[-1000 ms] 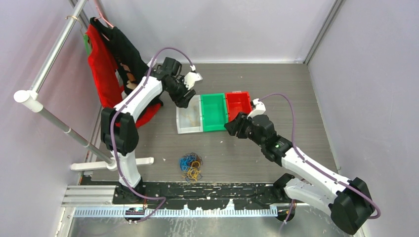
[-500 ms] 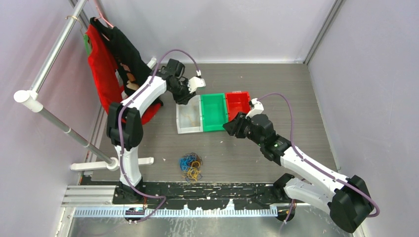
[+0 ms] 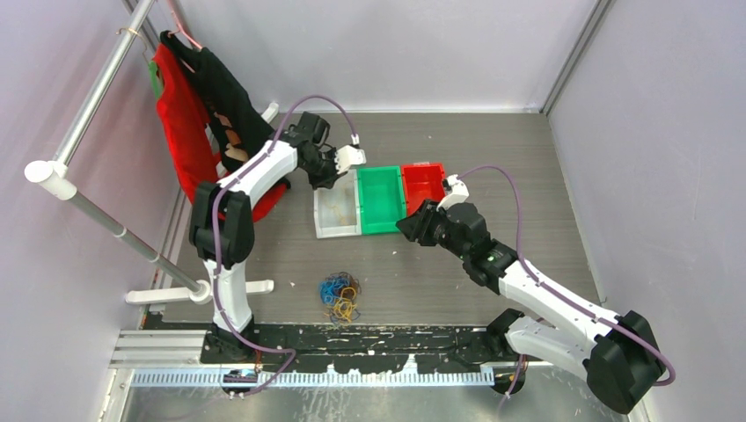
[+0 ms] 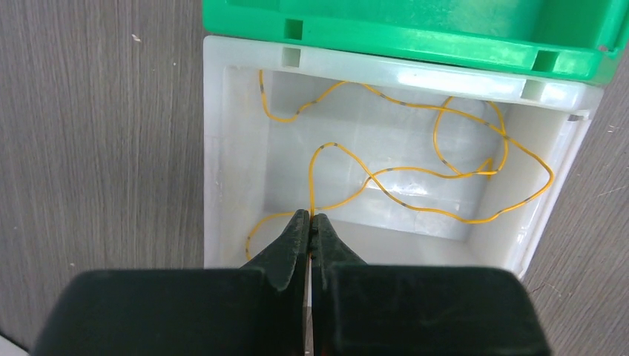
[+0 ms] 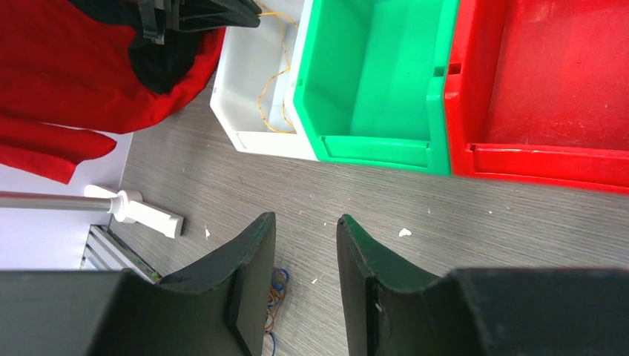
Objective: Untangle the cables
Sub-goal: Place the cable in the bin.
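The left pincer (image 4: 310, 219) is seen pressed together over one end wall of the white bin (image 4: 222, 148). A single yellow strand (image 4: 415, 174), looped inside that bin, is met right at its tips. Whether the strand is nipped there or merely passes beneath cannot be told, since its lower run is hidden by the dark fingers. The right pincer (image 5: 305, 219) is held spread with nothing between its fingers, above the bare surface (image 5: 445, 222). Three bins are counted: the white one, a green bin (image 5: 378, 148) directly ahead of the right pincer, and a red bin (image 5: 541, 159) ahead and to its right, cut off by the picture edge. The green bin is also cropped at the top of the left wrist view. The cables (image 3: 340, 294) are found as one tangle on the surface, well apart from both pincers and toward the arm bases. Blue, yellow-orange and dark loops can be made out, but they are too fine and interwoven to be counted. In the right wrist view only a few loops are shown beneath the pincer, the rest being hidden by a finger and cut off at the bottom edge. Two garments (image 3: 180, 132), one red and one black, are hung on a rail (image 3: 88, 97) beyond the left pincer.
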